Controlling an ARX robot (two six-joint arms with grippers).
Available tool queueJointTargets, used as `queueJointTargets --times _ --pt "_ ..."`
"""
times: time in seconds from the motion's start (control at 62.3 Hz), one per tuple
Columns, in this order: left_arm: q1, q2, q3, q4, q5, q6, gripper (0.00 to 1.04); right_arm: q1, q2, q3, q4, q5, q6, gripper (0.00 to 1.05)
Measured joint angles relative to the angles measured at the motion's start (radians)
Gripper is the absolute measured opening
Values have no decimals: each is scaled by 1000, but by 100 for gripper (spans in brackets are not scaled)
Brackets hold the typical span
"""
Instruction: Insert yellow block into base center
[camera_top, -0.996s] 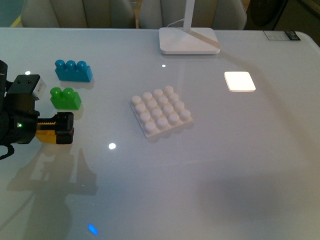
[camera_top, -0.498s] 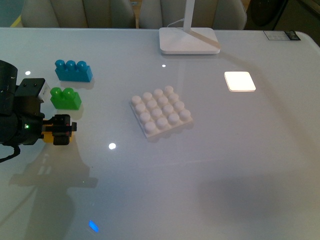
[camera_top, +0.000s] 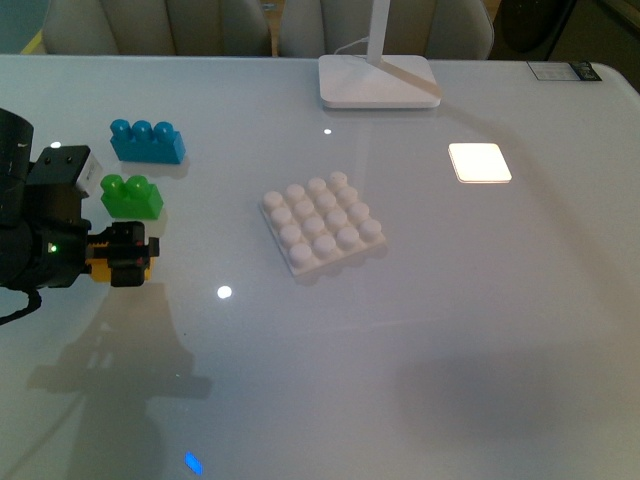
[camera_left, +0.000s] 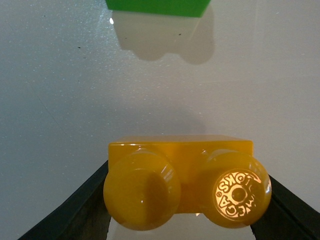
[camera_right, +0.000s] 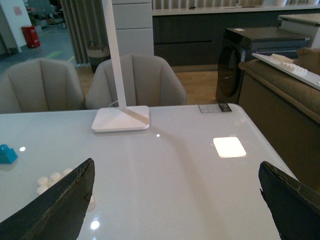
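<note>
The white counter (camera_top: 450, 330) carries everything. Near its middle lies the base (camera_top: 322, 222), a 4x4 studded plate set slightly askew. At the far-left edge of the scene, the left fingers (camera_top: 127, 243) are clamped on the yellow block (camera_left: 182, 185), 1 on each short end. It seems lifted clear of the counter, just nearer than the green brick (camera_top: 131, 196) and well left of the base. The right fingers (camera_right: 55, 205) stand wide and empty.

The step in hand looks like the carry. Travel right with the block level and turn the wrist to match the plate's skew. Centre the block over the 4 inner studs — then press straight down without loosening early.
</note>
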Motion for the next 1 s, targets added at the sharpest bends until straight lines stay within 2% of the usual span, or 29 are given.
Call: queueJointTargets --times 0.289,0.546,0.996 --pt "-155 -111 -11 -34 -2 -116 64 0 0 0 0 0 0 96" --pt "-309 -116 46 -101 -45 -171 64 0 0 0 0 0 0 96" --pt "-412 7 298 -307 -183 -282 64 0 0 0 0 0 0 96"
